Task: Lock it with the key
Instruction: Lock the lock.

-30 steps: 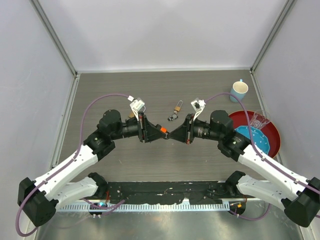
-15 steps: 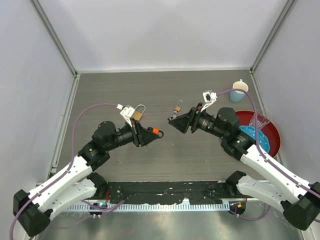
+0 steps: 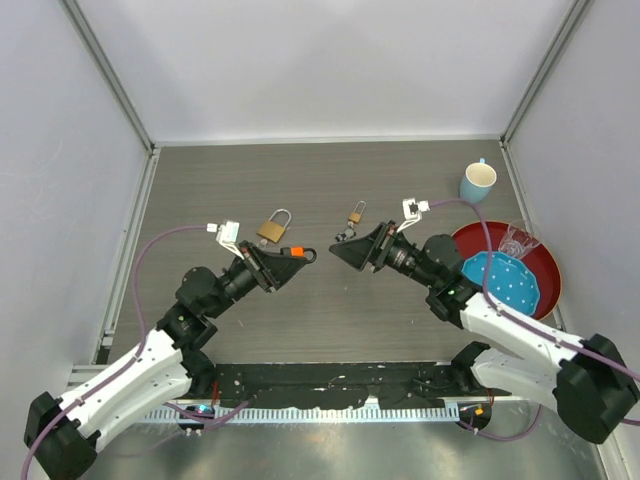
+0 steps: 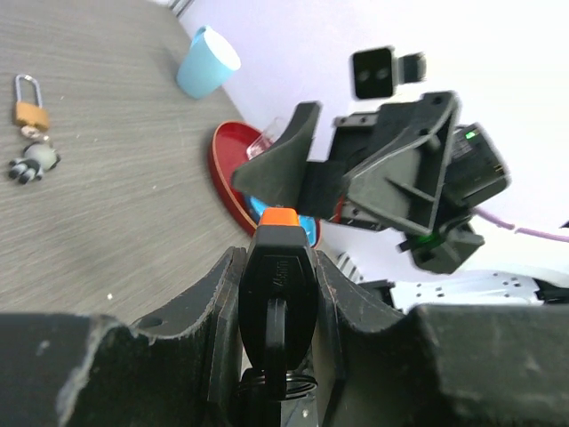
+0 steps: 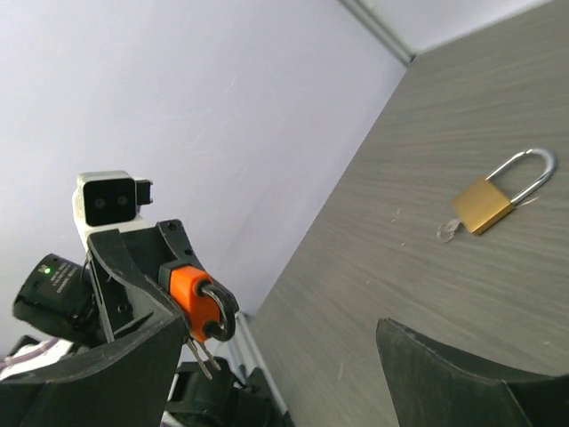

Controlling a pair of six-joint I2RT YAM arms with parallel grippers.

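1. One padlock [image 4: 277, 276], black and orange, is pinched in the narrowed jaws of the left gripper [image 3: 290, 260], centre-left of the top view, above the table [image 3: 200, 190].
2. Held padlock: small, light, rigid. I judge the body the right grip.
3. The nearest brass padlock [image 3: 271, 231] lies flat just above and left of that gripper, apart from it.
4. Padlock: probably heavy, hard, smooth and likely to slide. I would clamp its body across the flat faces, keyway free.
5. Right gripper [image 3: 348, 252]: spread wide, empty, right of centre.
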